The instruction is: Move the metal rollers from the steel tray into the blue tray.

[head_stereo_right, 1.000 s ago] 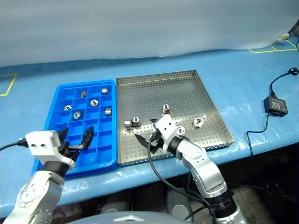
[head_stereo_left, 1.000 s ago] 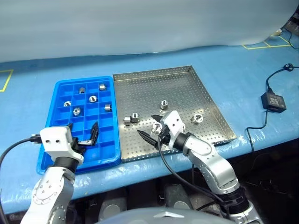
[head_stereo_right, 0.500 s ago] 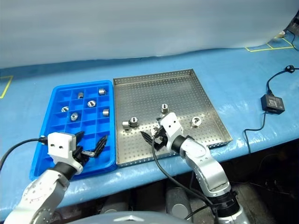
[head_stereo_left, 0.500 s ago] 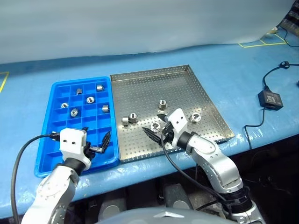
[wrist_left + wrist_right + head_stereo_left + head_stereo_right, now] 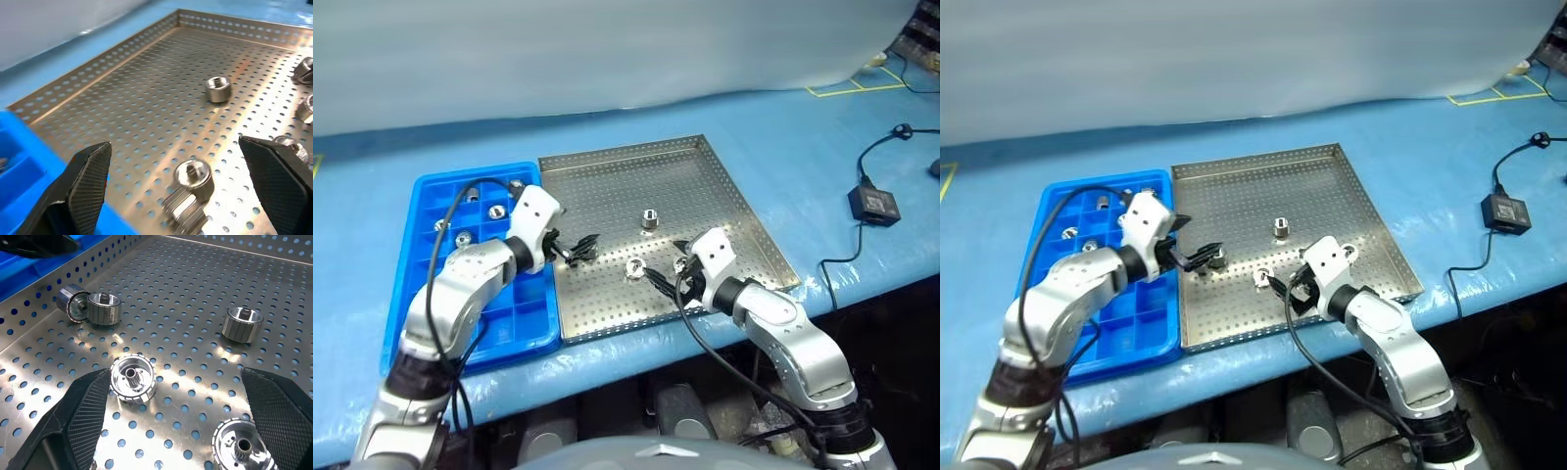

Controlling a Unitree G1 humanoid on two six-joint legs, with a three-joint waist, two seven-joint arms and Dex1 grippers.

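1. Metal rollers (image 5: 132, 378) lie on the perforated floor of the steel tray (image 5: 705, 171): one stands alone near the tray's centre, one sits at about 6 o'clock from it, a touching pair rests toward the tray's 9 o'clock edge, and two more sit by the right arm at roughly 4 o'clock. A few others already occupy compartments at the far end of the blue tray (image 5: 470, 333), which lies just beside the steel tray at its 9 o'clock side.

2. Left gripper (image 5: 576, 246) reaches across the shared edge of the two trays and hovers over the touching pair (image 5: 190, 182), its two black fingers spread wide with nothing between them.

3. Right gripper (image 5: 668, 266) hangs low over the near part of the steel tray, fingers likewise parted wide and empty; in the right wrist view a roller sits just inside one finger and another near the other.

4. Judged from this, the step in hand is a fresh pick, with both arms lining up on rollers and neither gripping yet.

5. Next, the left gripper should drop so its fingers straddle one roller of the pair, not both, then close, lift and carry it toward 9 o'clock into a free compartment.

6. Risk: the touching neighbour may be nudged or roll away.
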